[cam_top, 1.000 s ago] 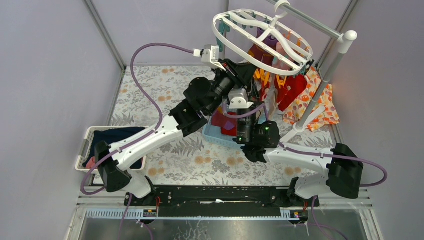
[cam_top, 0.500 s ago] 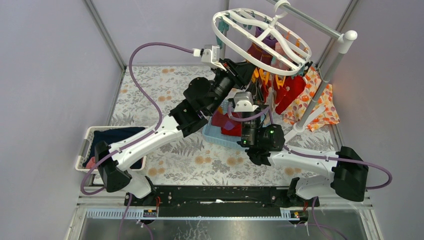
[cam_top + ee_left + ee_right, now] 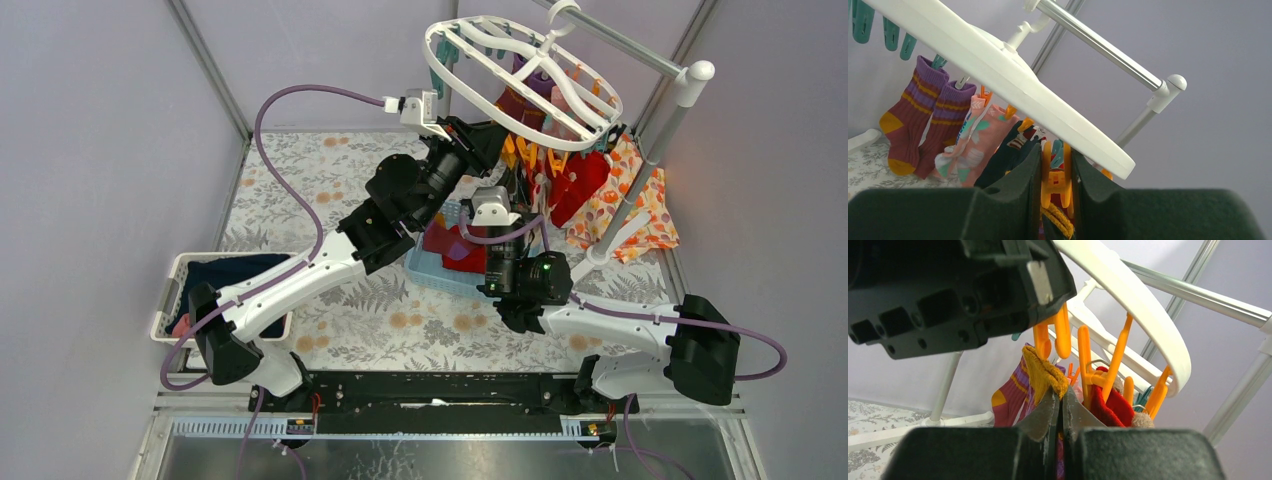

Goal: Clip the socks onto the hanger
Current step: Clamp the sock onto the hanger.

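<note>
From above: white oval hanger (image 3: pixel 435 60) high at the back right, hooked over the grey rack pole (image 3: pixel 630 42), crossbars spanning the ring, orange clips (image 3: pixel 520 152) dangling under the near rim. Already pinned below it: red socks (image 3: pixel 576 185) on the right, a maroon pair (image 3: pixel 516 100) glimpsed through the ring. More red ones heaped in the blue basket (image 3: pixel 433 272) on the table underneath. Left gripper (image 3: pixel 495 140) up under the near rim, right gripper (image 3: pixel 520 182) pointing up just beside it. Impossible to read either set of jaws from up here.

Over to the left wrist: broad white rim slanting across overhead. Dark fingers (image 3: pixel 1030 172) pressed in on one orange clip (image 3: pixel 1053 185), squeezing it from both sides. Just under that clip, the ribbed top of a mustard-cuffed sock (image 3: pixel 1057 224). Off to the left, hanging in a row: the maroon pair with purple and mustard stripes and mustard heels and toes, then a pink sock (image 3: pixel 983 142) with teal leaves, then a navy sock (image 3: pixel 1005 157). Teal clips (image 3: pixel 863 22) in the top corner.

Right wrist: fingertips (image 3: pixel 1045 412) clamped tight on that mustard cuff, purple fabric trailing below. Cuff held right at the squeezed clip's spread orange prongs, beneath the left gripper's black body.
</note>
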